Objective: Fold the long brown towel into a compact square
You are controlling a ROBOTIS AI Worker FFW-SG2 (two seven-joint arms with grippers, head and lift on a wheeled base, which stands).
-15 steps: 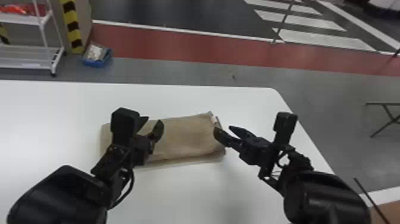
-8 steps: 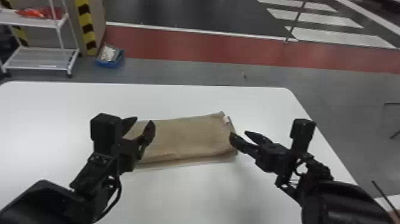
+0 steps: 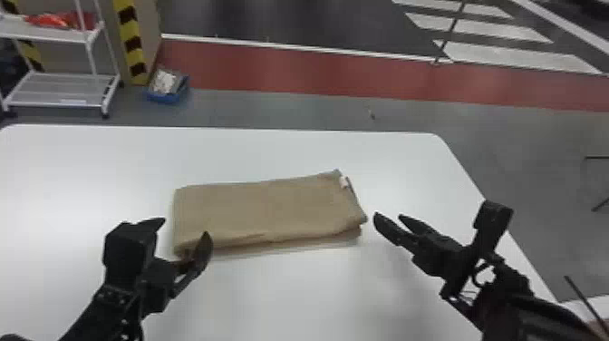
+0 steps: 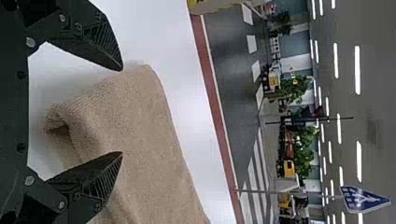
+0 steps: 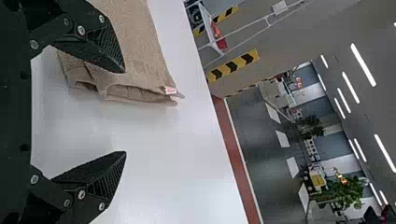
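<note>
You have the long brown terrycloth towel (image 3: pixel 272 208) lying in the middle of the head view, flat on the white, smooth-topped table (image 3: pixel 90 158). It is already doubled into a neat oblong: layered edges show at its right-hand end, near the small white tag (image 3: pixel 343 182), and along the side nearest you. It is clearly longer than it is deep, so I'd call the lengthwise narrowing done and the square not reached; at least one fold across the length looks to be left, then perhaps some smoothing.

Your black two-fingered left gripper (image 3: pixel 185 226), lower left of the frame, is spread wide over the towel's near left corner and has hold of nothing. Your matching right gripper (image 3: pixel 389 216), right of centre, is also wide apart and empty, just beside the tagged end. Next you would probably want to pinch all the layers at one end; catching only the top one could open the stack.
</note>
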